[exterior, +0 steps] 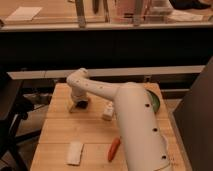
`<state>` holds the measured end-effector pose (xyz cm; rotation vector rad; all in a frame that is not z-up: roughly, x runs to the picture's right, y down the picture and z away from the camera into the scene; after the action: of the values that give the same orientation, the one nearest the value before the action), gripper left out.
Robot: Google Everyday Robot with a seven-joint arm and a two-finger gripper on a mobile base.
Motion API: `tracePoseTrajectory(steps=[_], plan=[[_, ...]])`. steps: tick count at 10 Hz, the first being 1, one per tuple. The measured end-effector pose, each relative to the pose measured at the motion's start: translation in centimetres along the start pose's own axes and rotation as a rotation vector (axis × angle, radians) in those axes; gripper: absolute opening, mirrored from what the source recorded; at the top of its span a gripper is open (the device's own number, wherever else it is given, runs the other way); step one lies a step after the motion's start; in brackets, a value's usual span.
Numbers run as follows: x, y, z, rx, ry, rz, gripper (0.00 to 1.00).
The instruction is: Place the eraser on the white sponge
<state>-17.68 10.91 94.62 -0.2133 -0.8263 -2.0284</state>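
The white sponge [75,152] is a thin flat white pad lying near the front left of the wooden table [57,130]. A thicker white block with dark marks, the eraser [108,111], lies at mid-table beside my arm. My gripper [80,104] reaches down at the back left of the table, left of the eraser and well behind the sponge. It hovers low over the tabletop. Nothing shows in its grasp.
An orange carrot-shaped piece [114,148] lies at the front, right of the sponge. My white arm [137,125] covers the table's right half. A green object [155,101] peeks out behind it. A dark chair [10,107] stands to the left, a counter behind.
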Motion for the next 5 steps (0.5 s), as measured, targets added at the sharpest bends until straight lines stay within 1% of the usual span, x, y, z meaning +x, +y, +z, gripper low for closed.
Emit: tracePoseTrajectory(steps=[5], plan=[[-0.11,-0.23,0.04,-0.001,-0.003,0.0,0.76]])
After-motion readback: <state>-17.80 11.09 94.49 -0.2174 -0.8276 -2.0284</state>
